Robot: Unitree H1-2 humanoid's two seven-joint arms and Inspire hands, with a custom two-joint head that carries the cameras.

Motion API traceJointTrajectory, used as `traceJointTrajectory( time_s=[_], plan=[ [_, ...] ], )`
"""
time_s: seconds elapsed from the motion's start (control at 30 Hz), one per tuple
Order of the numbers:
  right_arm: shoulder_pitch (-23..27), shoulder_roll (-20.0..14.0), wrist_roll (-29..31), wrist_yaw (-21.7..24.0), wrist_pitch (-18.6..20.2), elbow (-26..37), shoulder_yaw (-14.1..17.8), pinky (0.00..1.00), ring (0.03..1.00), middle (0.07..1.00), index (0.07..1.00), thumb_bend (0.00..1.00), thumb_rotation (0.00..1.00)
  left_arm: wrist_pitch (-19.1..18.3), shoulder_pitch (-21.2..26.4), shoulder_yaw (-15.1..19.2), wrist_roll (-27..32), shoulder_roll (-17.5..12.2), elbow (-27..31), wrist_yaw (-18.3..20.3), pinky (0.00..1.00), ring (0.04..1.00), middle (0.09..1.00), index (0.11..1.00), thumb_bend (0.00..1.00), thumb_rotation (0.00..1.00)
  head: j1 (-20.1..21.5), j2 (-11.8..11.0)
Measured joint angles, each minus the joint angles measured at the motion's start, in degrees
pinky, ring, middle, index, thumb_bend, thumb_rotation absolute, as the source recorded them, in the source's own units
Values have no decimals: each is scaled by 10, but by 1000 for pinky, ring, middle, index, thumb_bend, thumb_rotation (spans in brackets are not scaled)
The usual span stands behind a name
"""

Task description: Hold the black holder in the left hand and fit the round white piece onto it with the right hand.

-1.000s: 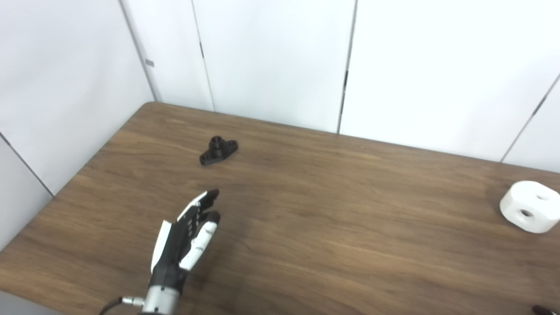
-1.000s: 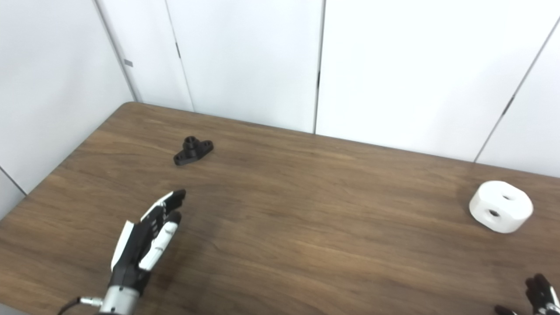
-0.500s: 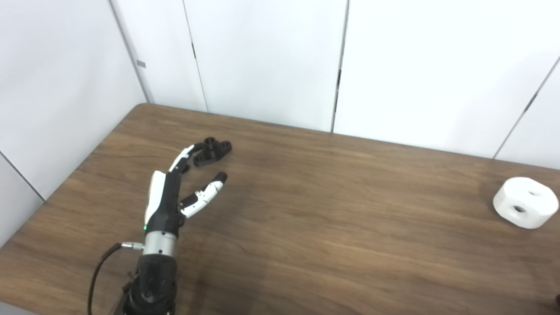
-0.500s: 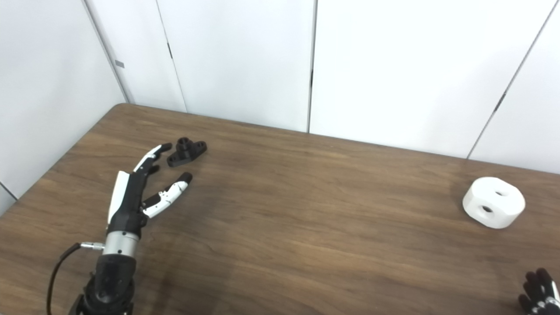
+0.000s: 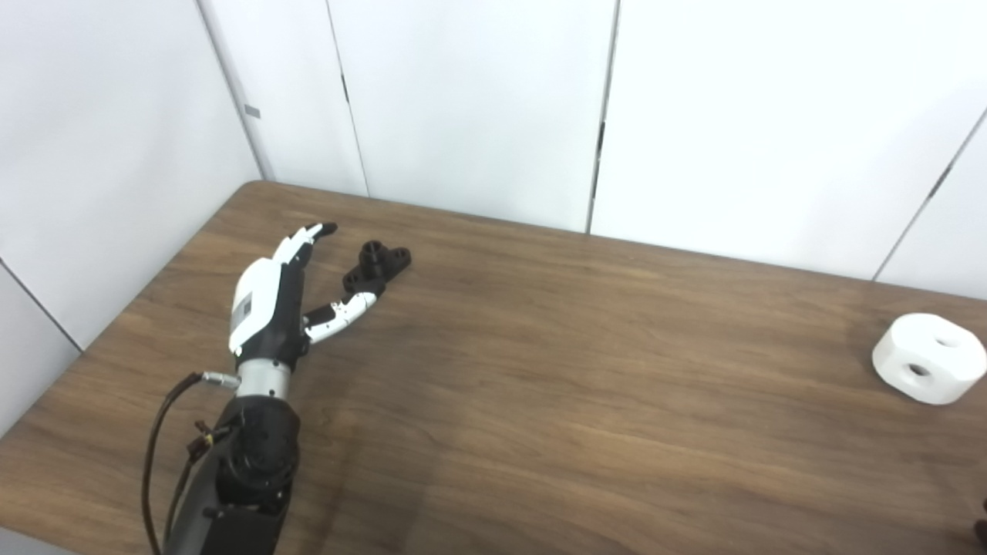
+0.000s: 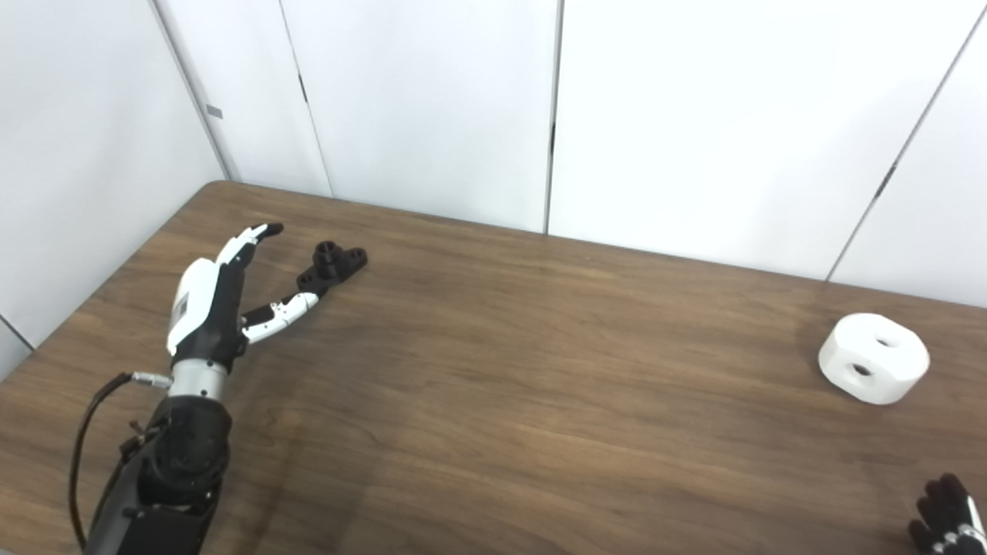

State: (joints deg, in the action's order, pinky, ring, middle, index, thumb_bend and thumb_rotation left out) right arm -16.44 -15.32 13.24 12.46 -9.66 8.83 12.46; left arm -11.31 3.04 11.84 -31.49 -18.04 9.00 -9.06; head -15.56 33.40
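Observation:
The small black holder (image 5: 377, 266) lies flat on the brown table (image 5: 555, 370) near its far left corner. My left hand (image 5: 287, 293) is open just left of it, fingers stretched toward the back and thumb tip at the holder's near end. The round white piece (image 5: 928, 358), with two holes showing, rests at the table's right side. Only the dark fingertips of my right hand (image 6: 947, 512) show at the bottom right corner, well short of the white piece; whether they are apart is unclear.
White wall panels (image 5: 478, 108) stand close behind the table's far edge and along its left edge. The left arm's black cable (image 5: 158, 432) loops beside the wrist.
My left hand has reached forward and left, from mid-table to beside the holder, its thumb now at the holder's near end. The camera shifted slightly. The white piece has not moved.

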Motion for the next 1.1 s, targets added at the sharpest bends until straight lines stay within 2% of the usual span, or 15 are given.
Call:
traceJointTrajectory(
  time_s=[0.2, 0.53, 0.83, 1.1],
  plan=[
    [-1, 0, 0, 0, 0, 0, 0, 1000, 1000, 1000, 1000, 671, 1000, -15, 25, 0, -1, -13, -18, 1, 861, 940, 915, 846, 814, 452, -3, 4],
    [-2, 0, 0, 0, 0, 0, 1, 1000, 1000, 998, 1000, 654, 1000, -23, 68, -18, -27, -34, -105, -14, 874, 961, 919, 819, 834, 464, -4, 7],
    [-4, 0, 0, -1, 0, 2, 3, 1000, 1000, 994, 1000, 656, 1000, -29, 81, -30, -25, -47, -155, -19, 897, 948, 909, 791, 839, 424, 1, 9],
    [-7, 0, 2, -1, 2, 4, 4, 1000, 1000, 994, 1000, 646, 1000, -37, 93, -43, -24, -49, -208, -23, 903, 949, 907, 794, 849, 454, 4, 11]
  ],
)
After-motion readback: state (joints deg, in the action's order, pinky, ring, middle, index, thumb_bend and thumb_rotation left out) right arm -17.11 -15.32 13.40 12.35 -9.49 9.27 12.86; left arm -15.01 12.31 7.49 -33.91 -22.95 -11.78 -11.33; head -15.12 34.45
